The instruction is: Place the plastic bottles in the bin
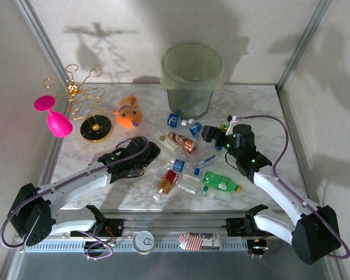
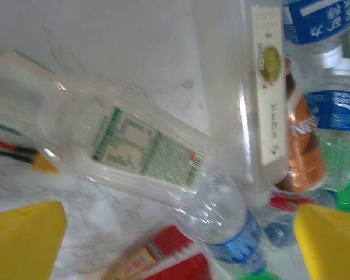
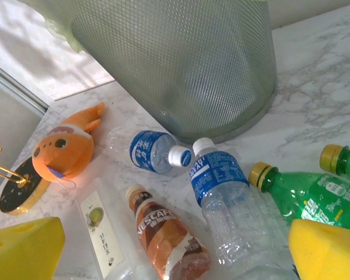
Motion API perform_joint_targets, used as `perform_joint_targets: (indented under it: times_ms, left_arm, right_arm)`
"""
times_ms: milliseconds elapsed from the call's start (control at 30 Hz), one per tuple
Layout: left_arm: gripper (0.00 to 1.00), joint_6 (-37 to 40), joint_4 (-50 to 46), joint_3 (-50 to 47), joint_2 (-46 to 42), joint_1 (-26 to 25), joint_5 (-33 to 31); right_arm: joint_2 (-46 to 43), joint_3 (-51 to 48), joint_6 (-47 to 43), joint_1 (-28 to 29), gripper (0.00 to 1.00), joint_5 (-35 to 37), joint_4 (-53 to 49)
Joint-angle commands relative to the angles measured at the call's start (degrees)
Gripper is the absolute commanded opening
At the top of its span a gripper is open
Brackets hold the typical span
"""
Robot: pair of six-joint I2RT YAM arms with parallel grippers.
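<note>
Left pincer (image 2: 176, 242) spread, clear bottle (image 2: 143, 153), amber bottle (image 2: 304, 143)

Left wrist: crushed clear plastic bottle with green-printed label (image 2: 146, 151) blurred, text unreadable | red-and-yellow labelled bottle (image 2: 163, 262) cut by bottom edge | Right wrist: round pale-green translucent bin (image 3: 181, 64) cropped at top | green plastic bottle (image 3: 315, 195) runs off right edge

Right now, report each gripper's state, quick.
Left gripper: open, holding nothing.
Right gripper: open, holding nothing.
</note>
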Motion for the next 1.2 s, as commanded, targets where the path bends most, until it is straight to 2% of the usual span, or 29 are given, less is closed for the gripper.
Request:
perform_joint_targets:
  times_ms: [0, 200, 500, 700, 867, 1000, 1067, 1167]
  left_arm:
    - [1.00, -19.82, -0.66, 0.80, 2.41, -0.38, -2.37]
    - [1.00, -28.99, -1.37, 1.49, 7.68, 0.52, -0.99]
    - [1.00, -26.42, 0.47, 5.63, 16.71, 6.57, -0.98]
    - [0.97, -24.12, 1.79, 8.56, 22.75, 8.09, 0.50]
    - [0.89, -23.54, 3.42, 8.77, 25.90, 8.54, 1.93]
    - [0.75, -23.08, 4.26, 8.50, 27.21, 9.06, 2.91]
    - [0.69, -22.58, 4.44, 8.59, 27.09, 9.20, 2.50]
    - [0.65, -21.60, 4.38, 9.01, 25.71, 9.33, 0.59]
  right_arm:
    - [-2.00, -1.41, -0.94, 0.26, 0.99, 1.92, 1.58]
    - [-5.06, -3.02, -1.57, 0.26, 0.99, 3.96, 0.36]
    - [-7.10, -4.43, -3.33, 0.26, 0.99, 6.46, 0.00]
    - [-6.13, -3.67, -3.90, 0.26, 0.99, 6.95, -0.53]
    - [-5.87, -2.92, -4.12, 0.32, 0.99, 7.48, -0.84]
    - [-5.74, -2.22, -4.55, 0.27, 0.99, 8.04, -1.41]
    - [-5.78, -2.04, -4.63, 0.27, 0.99, 8.21, -1.59]
    - [-5.69, -1.99, -4.64, 0.30, 0.99, 8.21, -1.33]
